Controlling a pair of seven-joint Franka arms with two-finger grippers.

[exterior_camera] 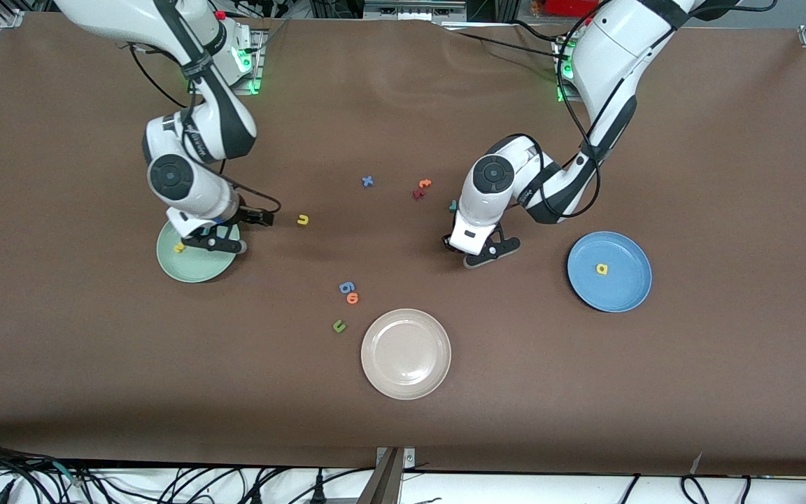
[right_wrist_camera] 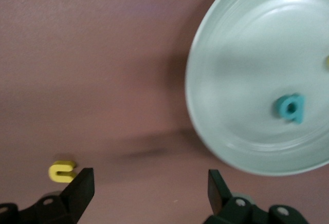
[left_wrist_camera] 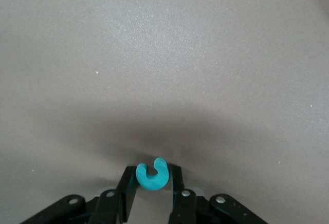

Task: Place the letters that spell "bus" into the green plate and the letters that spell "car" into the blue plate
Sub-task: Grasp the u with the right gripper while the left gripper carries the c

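My left gripper (left_wrist_camera: 152, 183) (exterior_camera: 478, 252) is low at the table between the beige and blue plates. Its fingers press both sides of a teal "c" (left_wrist_camera: 152, 174). A teal letter (exterior_camera: 453, 206) lies close by, farther from the camera. The blue plate (exterior_camera: 627, 294) holds a yellow "a" (exterior_camera: 602, 268). My right gripper (right_wrist_camera: 151, 183) (exterior_camera: 220, 239) stands open and holds nothing, over the green plate's (exterior_camera: 189, 269) (right_wrist_camera: 231, 39) rim. A teal "b" (right_wrist_camera: 291, 107) and a yellow "s" (exterior_camera: 179, 247) lie in that plate. A yellow "u" (exterior_camera: 302, 220) (right_wrist_camera: 61, 171) rests on the table beside it.
A beige plate (exterior_camera: 406, 378) sits nearest the camera at mid table. Beside it lie a blue "g" (exterior_camera: 346, 287), an orange "e" (exterior_camera: 352, 298) and a green "u" (exterior_camera: 338, 325). A blue "x" (exterior_camera: 367, 181), an orange "t" (exterior_camera: 425, 183) and a red letter (exterior_camera: 418, 193) lie farther back.
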